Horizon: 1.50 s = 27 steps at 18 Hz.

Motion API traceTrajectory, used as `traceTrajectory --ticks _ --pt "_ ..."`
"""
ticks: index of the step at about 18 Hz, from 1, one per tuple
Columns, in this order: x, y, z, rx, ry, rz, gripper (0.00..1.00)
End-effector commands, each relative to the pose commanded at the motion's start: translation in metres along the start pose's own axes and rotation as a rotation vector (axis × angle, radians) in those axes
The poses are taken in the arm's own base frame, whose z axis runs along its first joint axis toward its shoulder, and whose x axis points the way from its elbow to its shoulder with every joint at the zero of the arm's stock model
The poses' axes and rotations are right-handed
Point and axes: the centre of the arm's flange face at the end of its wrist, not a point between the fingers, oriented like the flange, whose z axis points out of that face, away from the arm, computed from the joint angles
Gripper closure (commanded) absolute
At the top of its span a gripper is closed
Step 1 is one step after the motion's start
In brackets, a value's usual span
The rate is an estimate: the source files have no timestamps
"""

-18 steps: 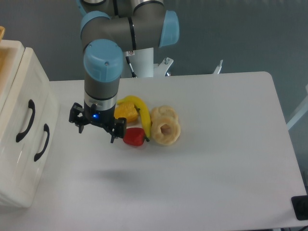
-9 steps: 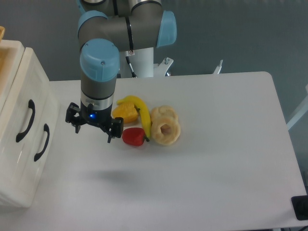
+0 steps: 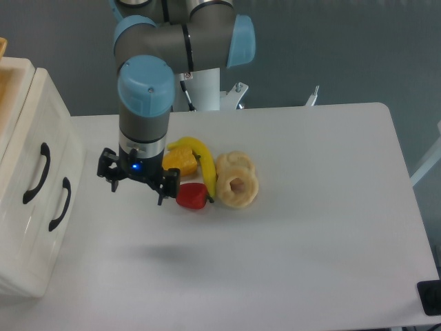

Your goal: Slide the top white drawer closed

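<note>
Your gripper [image 3: 138, 184] hovers with fingers spread, apart from the top white drawer [image 3: 27, 148] at the table's left edge; drift right and you pass above the red fruit [image 3: 192, 196].

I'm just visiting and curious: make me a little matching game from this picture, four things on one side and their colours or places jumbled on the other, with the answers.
Things:
1. banana
2. top white drawer
3. gripper
4. ring-shaped pastry

Descriptions:
A. black, hanging above the table
B. pale beige, right of the fruit
C. yellow and curved
D. cream-white, at the left edge, with a black handle

Pairs: 1-C, 2-D, 3-A, 4-B
</note>
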Motion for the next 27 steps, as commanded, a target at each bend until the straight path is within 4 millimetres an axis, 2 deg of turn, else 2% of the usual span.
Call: traceTrajectory --ticks 1,3,6,8,11,13,16,19,23,27 --pt "-0.018 0.001 0.0 -0.006 -0.018 0.025 0.0" --pt "-0.067 0.01 -0.004 -0.035 -0.083 0.072 0.0" --pt "-0.144 0.025 0.001 -0.056 -0.11 0.134 0.0" --pt "-0.186 0.037 0.007 -0.05 -0.127 0.165 0.0" --pt "-0.233 0.053 0.015 -0.072 -0.138 0.287 0.0" --pt "-0.266 0.071 0.007 -0.079 -0.149 0.374 0.0" --pt "-0.298 0.084 0.006 -0.09 -0.15 0.467 0.0" --pt "-0.316 0.085 0.014 -0.095 -0.148 0.457 0.0" --pt "-0.327 0.094 0.015 -0.106 -0.146 0.503 0.0" --pt "-0.33 0.094 0.019 -0.116 -0.143 0.55 0.0"
